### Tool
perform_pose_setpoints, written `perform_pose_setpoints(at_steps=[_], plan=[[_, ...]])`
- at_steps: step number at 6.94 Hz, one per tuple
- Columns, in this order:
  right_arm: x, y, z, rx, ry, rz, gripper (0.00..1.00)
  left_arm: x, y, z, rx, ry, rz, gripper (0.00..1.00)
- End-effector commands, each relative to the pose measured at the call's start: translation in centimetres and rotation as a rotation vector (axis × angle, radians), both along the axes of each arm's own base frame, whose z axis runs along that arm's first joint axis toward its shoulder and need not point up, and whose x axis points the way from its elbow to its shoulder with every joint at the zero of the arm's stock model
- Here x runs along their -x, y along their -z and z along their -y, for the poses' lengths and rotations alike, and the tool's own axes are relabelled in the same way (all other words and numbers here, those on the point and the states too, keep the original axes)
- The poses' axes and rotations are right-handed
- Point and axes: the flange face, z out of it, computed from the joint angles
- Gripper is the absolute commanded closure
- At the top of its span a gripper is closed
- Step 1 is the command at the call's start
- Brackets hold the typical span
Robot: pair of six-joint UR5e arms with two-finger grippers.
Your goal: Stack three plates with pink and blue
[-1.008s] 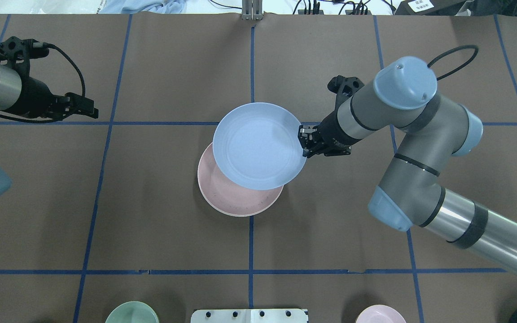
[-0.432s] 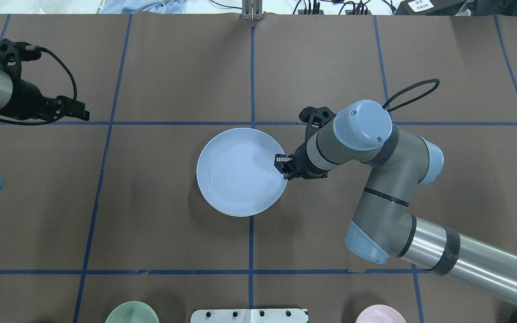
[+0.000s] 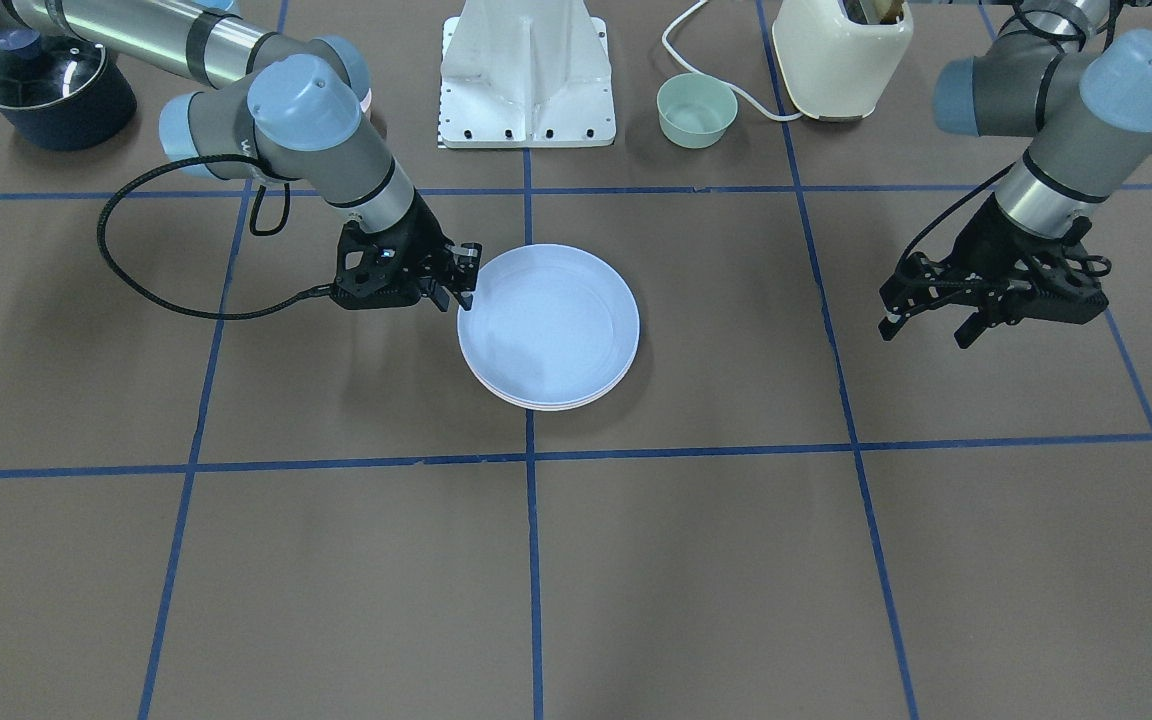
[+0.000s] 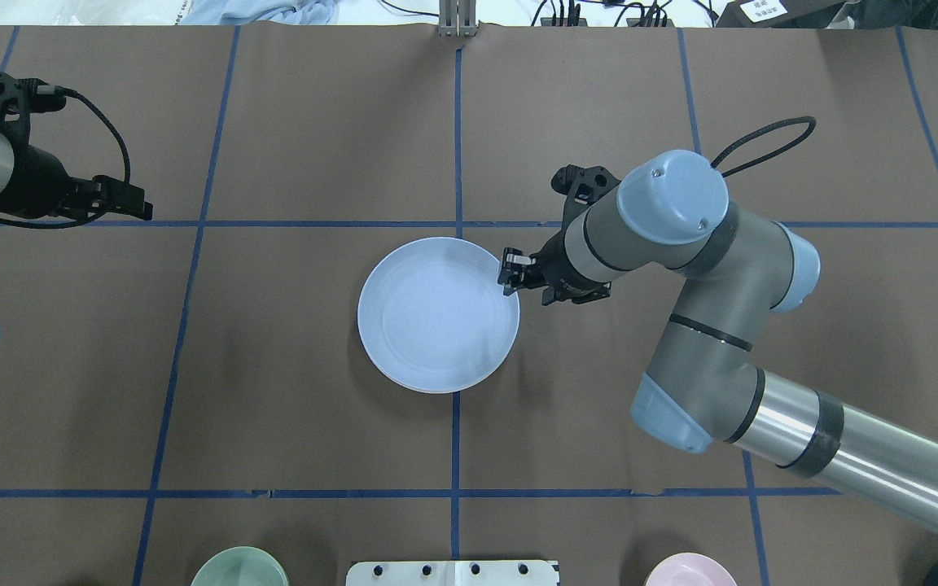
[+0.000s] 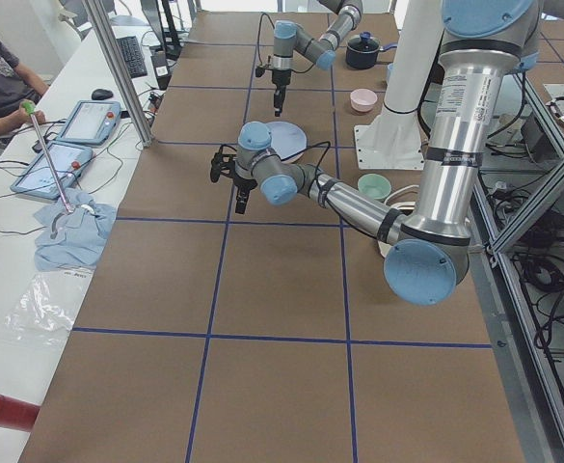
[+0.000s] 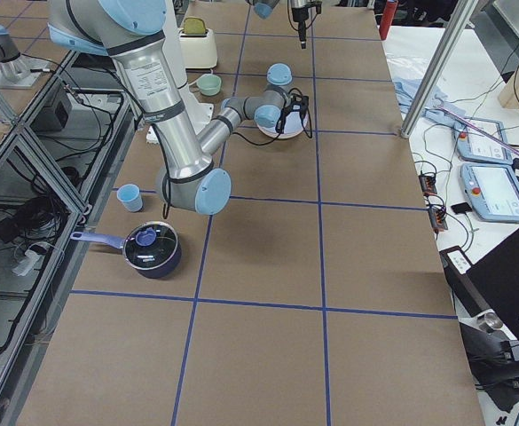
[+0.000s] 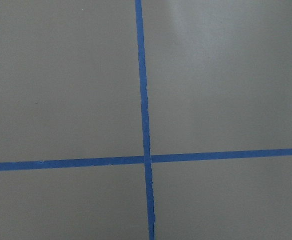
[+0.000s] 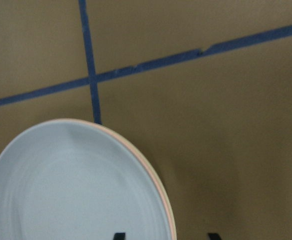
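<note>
Blue plate (image 4: pixel 436 313) tops the stack (image 3: pixel 548 404); right end effector (image 4: pixel 510 273) at its rim, fingers apart; left end effector (image 3: pixel 924 330) also apart.

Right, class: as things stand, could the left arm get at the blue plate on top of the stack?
Probably yes. The left gripper hangs open above the table, with nothing between it and the blue plate. The right gripper sits at the plate's far rim, leaving the near rim free.
</note>
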Motion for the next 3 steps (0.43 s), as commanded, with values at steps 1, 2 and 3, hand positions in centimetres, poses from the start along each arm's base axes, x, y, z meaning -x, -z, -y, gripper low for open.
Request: perform_pose_setpoints(at_steps=[1,2,3], plan=[[-9.8,-1.7,4.8,0.022,-0.041,-0.062,0.0,3.1,-2.5,0.0,-0.056,-0.023,0.053,0.0],[-14.1,-4.5,4.5,-0.065,0.017,-0.15,0.0,6.0,-4.8,-0.5,-0.094,-0.043,0.104,0.0],[-17.9,-8.9,4.1,-0.133,0.101,-0.252,0.0,9.3,-7.7,-1.2,-0.155,-0.087,0.174,0.0]])
